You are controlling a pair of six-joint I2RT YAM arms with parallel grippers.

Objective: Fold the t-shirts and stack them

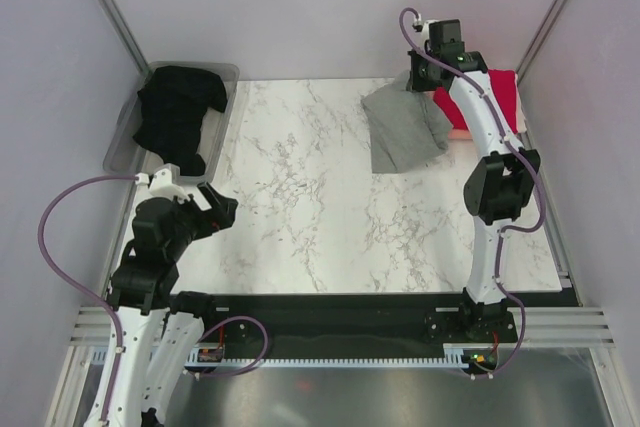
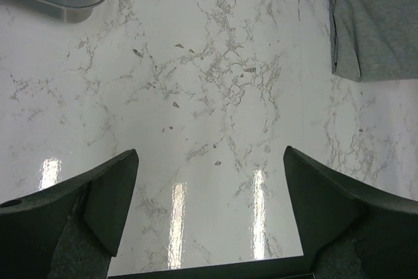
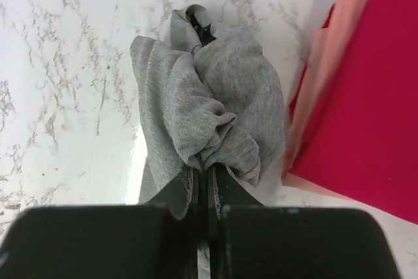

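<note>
Grey t-shirt (image 1: 405, 135): it lies at the far right of the marble table (image 1: 300, 217), with its far end raised. The right gripper (image 3: 203, 184) is clamped on a bunched fold of it. In the right wrist view the cloth swells in gathers directly ahead of the pressed-together fingers and hangs down to the table surface. In the top view the rest of the garment spreads flat on the marble, to the left and near side of that gripper.

Red t-shirt (image 3: 366, 115): folded, just beside the grey one on its right. A salmon-pink t-shirt (image 3: 320, 76) lies beneath it with its edge showing. Whether the grey cloth touches this stack cannot be told.

Black t-shirt (image 1: 180, 117): heaped in the clear bin (image 1: 228, 75) at the far left corner.

Left gripper (image 1: 222, 209): its jaws stand wide apart and hold nothing. It is poised over bare marble by the left edge, on the near side of the bin and well apart from the grey t-shirt. In the left wrist view only the hem of that shirt shows, at the upper right corner, and a corner of the bin shows at the upper left.
</note>
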